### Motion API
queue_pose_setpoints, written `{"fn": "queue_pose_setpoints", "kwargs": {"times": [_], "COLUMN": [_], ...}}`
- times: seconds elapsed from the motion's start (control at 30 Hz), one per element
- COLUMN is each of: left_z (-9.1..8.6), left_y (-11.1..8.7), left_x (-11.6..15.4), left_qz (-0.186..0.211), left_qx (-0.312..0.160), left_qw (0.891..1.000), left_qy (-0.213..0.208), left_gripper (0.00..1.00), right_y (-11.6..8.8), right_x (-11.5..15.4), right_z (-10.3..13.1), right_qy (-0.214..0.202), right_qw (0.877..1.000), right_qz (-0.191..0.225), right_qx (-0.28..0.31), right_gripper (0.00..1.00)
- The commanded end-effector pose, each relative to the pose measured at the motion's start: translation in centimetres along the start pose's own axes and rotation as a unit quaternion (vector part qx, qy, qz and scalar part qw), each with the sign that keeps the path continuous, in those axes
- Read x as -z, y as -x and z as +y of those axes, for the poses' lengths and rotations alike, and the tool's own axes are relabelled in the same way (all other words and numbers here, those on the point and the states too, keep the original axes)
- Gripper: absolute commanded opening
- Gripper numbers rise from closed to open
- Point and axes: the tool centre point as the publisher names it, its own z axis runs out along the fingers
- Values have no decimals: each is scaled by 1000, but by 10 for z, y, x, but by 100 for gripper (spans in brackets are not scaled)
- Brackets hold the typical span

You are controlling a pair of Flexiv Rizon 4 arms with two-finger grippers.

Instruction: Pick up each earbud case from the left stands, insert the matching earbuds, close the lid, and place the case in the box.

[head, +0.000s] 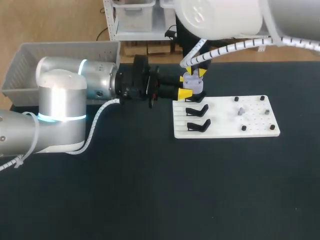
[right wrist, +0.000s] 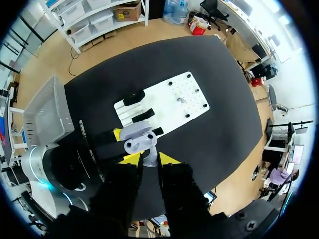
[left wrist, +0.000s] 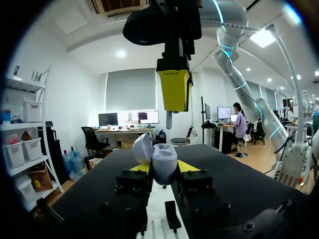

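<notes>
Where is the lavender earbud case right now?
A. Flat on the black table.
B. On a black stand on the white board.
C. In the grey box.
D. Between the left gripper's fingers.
D: the earbud case, lid open, is clamped between the yellow tips of the left gripper, while the right gripper holds an earbud just above it.

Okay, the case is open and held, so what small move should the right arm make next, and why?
Probably lower the right tool straight down a little: it holds an earbud just above the open case, which the left tool clamps with its lid up.
</notes>
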Motion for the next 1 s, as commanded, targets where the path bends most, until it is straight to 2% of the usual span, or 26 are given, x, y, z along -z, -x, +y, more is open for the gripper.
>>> {"fn": "queue_pose_setpoints", "kwargs": {"times": [0.03,1.0], "left_z": [0,0], "left_y": [-1,-1], "left_x": [0,0], "left_qz": [-1,-1], "left_qx": [-1,-1], "left_qw": [1000,1000], "left_qy": [1,1], "left_gripper": [0,0], "right_y": [0,8], "right_x": [-4,-21], "right_z": [3,4], "right_qy": [-5,-5], "right_qw": [1000,999], "right_qz": [3,18], "right_qx": [-1,-31], "right_gripper": [0,0]}}
